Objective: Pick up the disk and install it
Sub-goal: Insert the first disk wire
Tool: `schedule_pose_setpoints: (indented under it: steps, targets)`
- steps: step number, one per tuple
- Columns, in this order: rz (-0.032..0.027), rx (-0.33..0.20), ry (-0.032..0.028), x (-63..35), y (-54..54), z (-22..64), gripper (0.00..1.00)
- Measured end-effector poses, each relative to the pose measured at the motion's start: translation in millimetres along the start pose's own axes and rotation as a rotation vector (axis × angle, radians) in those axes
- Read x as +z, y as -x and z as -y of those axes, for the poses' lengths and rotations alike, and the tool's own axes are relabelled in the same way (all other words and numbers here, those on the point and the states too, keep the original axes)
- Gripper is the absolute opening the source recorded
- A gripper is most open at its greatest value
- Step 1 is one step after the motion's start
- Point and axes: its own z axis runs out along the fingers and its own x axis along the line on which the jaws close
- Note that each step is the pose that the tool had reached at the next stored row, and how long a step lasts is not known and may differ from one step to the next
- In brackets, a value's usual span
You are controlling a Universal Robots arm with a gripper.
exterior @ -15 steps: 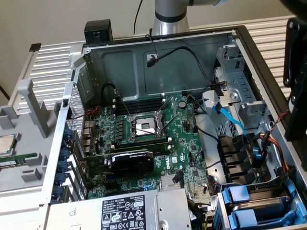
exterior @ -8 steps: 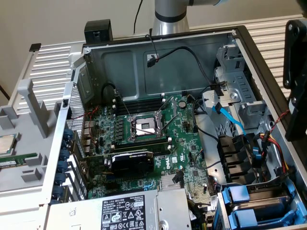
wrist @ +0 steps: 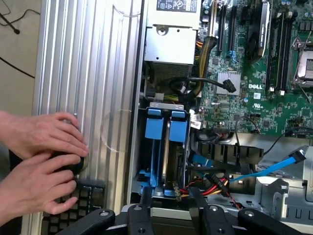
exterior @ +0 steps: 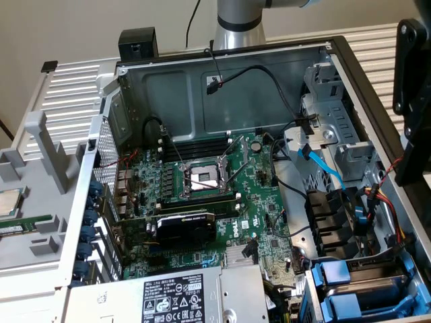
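Observation:
Two blue-fronted carriers (wrist: 154, 128) (wrist: 178, 131) stand side by side in the drive bay at the case's corner. I cannot tell which of them is the disk. In the exterior view the same pair (exterior: 335, 272) (exterior: 339, 308) sits at the lower right, beside the power-supply box. My gripper (wrist: 172, 208) hovers just off the bay's end, open, its two black fingers (wrist: 145, 205) apart with nothing between them. The arm's black wrist hardware (exterior: 412, 101) hangs at the exterior view's right edge.
A person's two hands (wrist: 41, 161) rest on a black device beside the ribbed silver panel (wrist: 93, 73). The open case holds the motherboard (exterior: 202, 182), a silver power-supply box (exterior: 182, 296), a blue SATA cable (wrist: 274, 169) and red-yellow power wires (wrist: 210, 186) near the bay.

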Motion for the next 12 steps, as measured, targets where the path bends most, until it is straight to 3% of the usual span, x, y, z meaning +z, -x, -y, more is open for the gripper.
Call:
schedule_pose_setpoints:
  steps: [6,12]
  targets:
    - [-0.0004,-0.037,-0.0016,4.1,-0.4,7.3,0.43]
    - [0.0061,-0.074,-0.002,12.2,-1.2,8.1,0.43]
